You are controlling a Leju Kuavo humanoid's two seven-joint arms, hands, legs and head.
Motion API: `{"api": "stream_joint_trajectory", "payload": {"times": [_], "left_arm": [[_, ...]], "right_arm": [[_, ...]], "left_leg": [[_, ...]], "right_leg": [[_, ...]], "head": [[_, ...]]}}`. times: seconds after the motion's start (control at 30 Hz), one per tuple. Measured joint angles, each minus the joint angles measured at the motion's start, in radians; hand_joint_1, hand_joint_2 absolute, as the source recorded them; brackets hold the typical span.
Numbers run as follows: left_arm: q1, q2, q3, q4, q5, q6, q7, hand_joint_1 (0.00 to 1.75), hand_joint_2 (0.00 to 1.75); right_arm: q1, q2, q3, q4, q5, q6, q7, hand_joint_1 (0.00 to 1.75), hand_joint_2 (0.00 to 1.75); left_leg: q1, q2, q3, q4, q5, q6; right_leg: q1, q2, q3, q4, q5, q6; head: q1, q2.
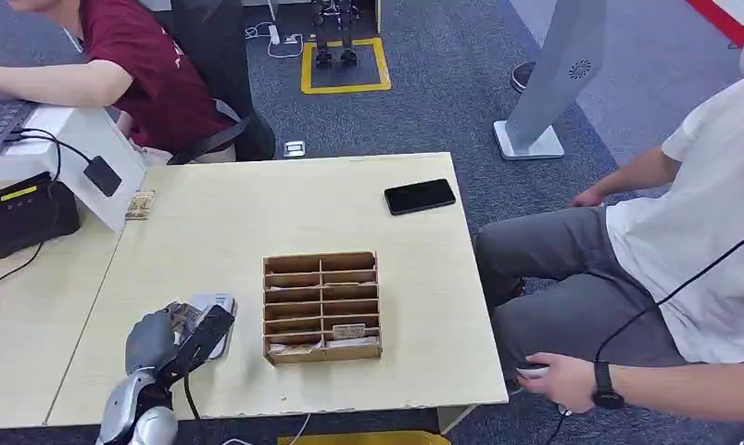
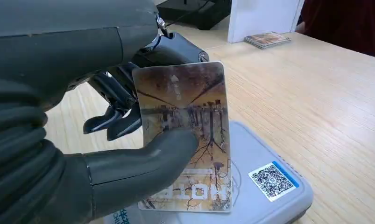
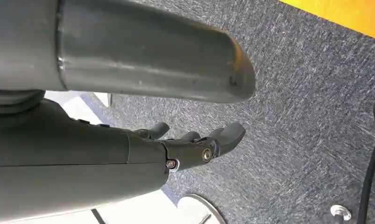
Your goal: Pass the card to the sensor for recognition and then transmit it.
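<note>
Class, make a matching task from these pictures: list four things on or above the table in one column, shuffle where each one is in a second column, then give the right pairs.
Things
1. card
2. black phone
3. wooden organizer
4. grey sensor

Places
A. near the table's far right edge
B. flat on the table, under the held card
C. held in the left hand
D. middle of the table, a few slots holding cards

Pairs: 1-C, 2-A, 3-D, 4-B

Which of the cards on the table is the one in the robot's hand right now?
The brown printed card, held by the left hand over the grey sensor pad. The others lie in the slotted wooden organiser or stacked by the white box.
</note>
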Motion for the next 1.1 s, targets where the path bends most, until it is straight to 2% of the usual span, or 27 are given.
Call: {"api": "stream_joint_trajectory", "payload": {"times": [0.2, 0.73, 0.9, 1.0, 1.07, 1.1], "left_arm": [[-0.002, -0.023, 0.019, 0.057, -0.008, 0.016, -0.014, 1.75, 1.75], [-0.012, -0.040, 0.034, 0.094, -0.034, 0.031, -0.017, 1.75, 1.75], [-0.013, -0.050, 0.042, 0.110, -0.042, 0.049, -0.060, 1.75, 1.75], [-0.001, -0.058, 0.044, 0.095, 0.031, 0.027, -0.134, 1.75, 1.75], [0.019, -0.066, 0.044, 0.038, 0.192, -0.057, -0.183, 1.75, 1.75], [0.032, -0.070, 0.044, -0.006, 0.332, -0.119, -0.206, 1.75, 1.75]], "right_arm": [[0.000, 0.000, 0.001, 0.000, 0.000, -0.002, 0.000, 0.00, 0.00], [0.001, 0.000, 0.003, 0.000, 0.000, -0.005, -0.006, 0.00, 0.00], [0.002, 0.000, 0.010, 0.000, 0.000, -0.008, -0.011, 0.00, 0.00], [0.004, 0.000, 0.010, 0.000, 0.000, -0.011, -0.013, 0.00, 0.00], [0.006, 0.000, 0.010, 0.000, 0.000, -0.013, -0.016, 0.00, 0.00], [0.008, 0.000, 0.010, 0.000, 0.000, -0.016, -0.018, 0.00, 0.00]], "left_leg": [[0.000, 0.000, 0.001, 0.000, 0.000, 0.000], [-0.001, -0.001, 0.007, -0.001, 0.000, 0.000], [-0.001, -0.001, 0.008, -0.001, 0.000, 0.000], [-0.001, -0.001, 0.008, -0.001, 0.000, 0.000], [-0.001, -0.001, 0.008, -0.001, 0.000, 0.000], [-0.001, -0.002, 0.007, -0.001, 0.000, 0.000]], "right_leg": [[0.000, 0.000, 0.001, 0.000, 0.000, 0.000], [0.000, -0.002, 0.008, 0.000, 0.000, 0.000], [0.000, -0.002, 0.008, 0.000, 0.000, 0.000], [0.000, -0.002, 0.008, 0.000, 0.000, 0.000], [0.000, -0.002, 0.007, 0.000, 0.000, 0.000], [0.000, -0.002, 0.007, 0.000, 0.000, 0.000]], "head": [[0.000, 0.000], [0.000, 0.000], [0.000, 0.000], [0.000, 0.000], [0.000, 0.000], [0.000, 0.000]]}}
